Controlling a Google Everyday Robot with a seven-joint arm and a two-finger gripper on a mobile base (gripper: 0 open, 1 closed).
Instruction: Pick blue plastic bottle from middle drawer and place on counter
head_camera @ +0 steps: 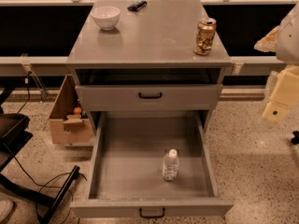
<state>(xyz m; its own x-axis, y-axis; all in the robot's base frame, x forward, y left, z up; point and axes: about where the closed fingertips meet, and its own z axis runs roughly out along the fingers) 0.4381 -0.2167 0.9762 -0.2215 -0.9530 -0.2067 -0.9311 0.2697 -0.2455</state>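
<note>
The blue plastic bottle [170, 165] stands upright in the middle drawer [117, 171], which is pulled fully open; the bottle is right of centre, toward the front. It is clear with a white cap and a pale label. The counter [149, 36] is the grey cabinet top above. My gripper [279, 101] shows as pale yellowish parts at the right edge of the view, to the right of the cabinet, higher than the open drawer and well apart from the bottle. It holds nothing that I can see.
On the counter stand a white bowl [105, 17] at the back left, a dark flat object [137, 5] at the back and a gold drink can [205, 36] at the right edge. The upper drawer [149, 96] is shut. A cardboard box [70, 115] and a black stand [28, 181] are on the left.
</note>
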